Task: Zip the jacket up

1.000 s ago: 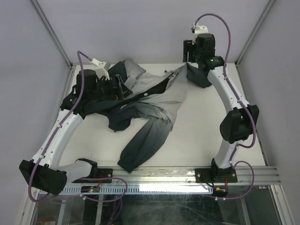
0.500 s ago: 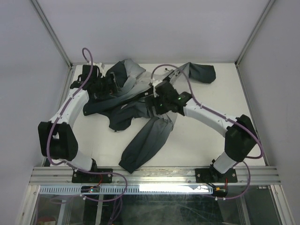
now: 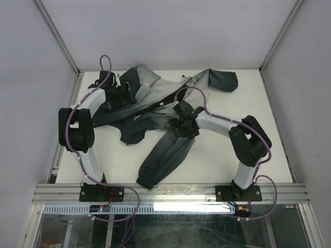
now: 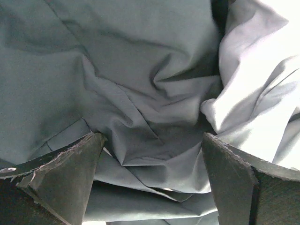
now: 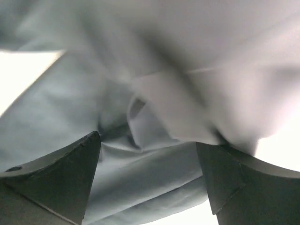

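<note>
Nearest the bases, one dark sleeve (image 3: 163,157) of the jacket (image 3: 155,103) is stretched toward the front edge of the bench (image 3: 222,155). The rest of the jacket is bunched in a heap across the middle and far left of the bench.

Further in, the right pincer (image 5: 147,138) is held low over the crumpled middle with its fingers spread wide and nothing pinched. Its wrist shot is pretty blurry, so little more than pale and dark grey folds can be made out.

Further back on the left, the left pincer (image 4: 153,136) is also spread wide, with nothing gripped, above wrinkled teal and light grey cloth. From above, its tips are hidden by its own arm.

The zipper line can't really be followed through the folds. At the far right, a dark end of fabric (image 3: 223,80) is seen lying flat.
</note>
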